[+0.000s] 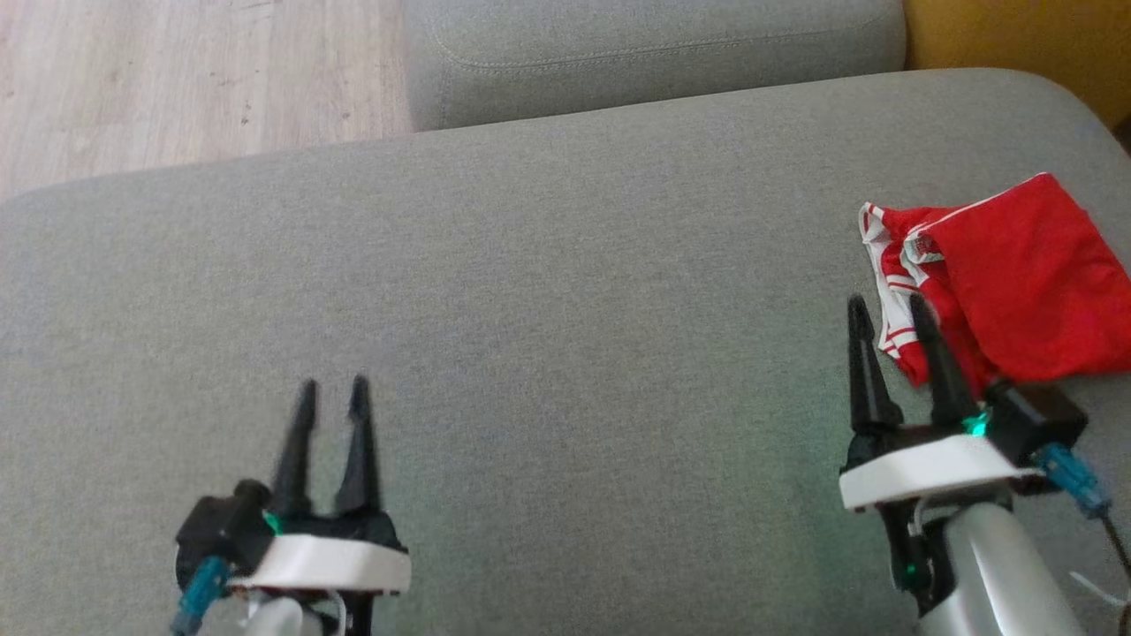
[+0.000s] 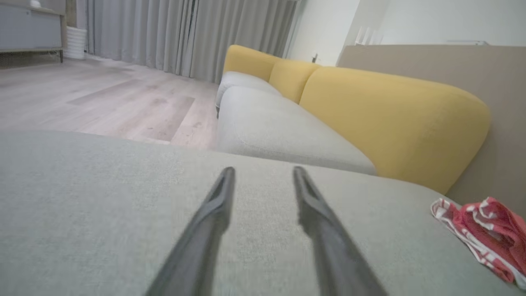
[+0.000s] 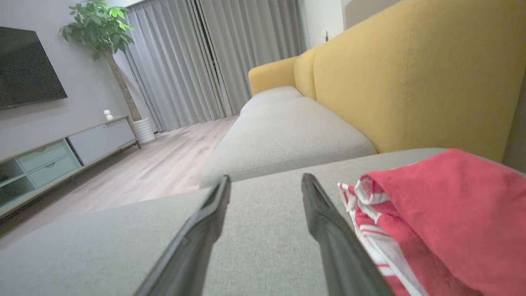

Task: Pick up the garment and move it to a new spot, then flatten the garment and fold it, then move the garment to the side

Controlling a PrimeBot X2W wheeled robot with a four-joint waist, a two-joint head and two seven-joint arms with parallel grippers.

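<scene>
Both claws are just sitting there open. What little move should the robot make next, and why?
Probably draw both grippers back and close them, away from the red garment, as it already lies folded at the side. The right gripper's fingers stand open and empty close beside the folded cloth, which lies at the right end of the grey cushion, while the left gripper, also open, sits far off.

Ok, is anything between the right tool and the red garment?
Nothing visible does. The open right tool is just left of the red garment on the grey sofa cushion; the garment's striped edge lies right beside it, nothing between.
</scene>
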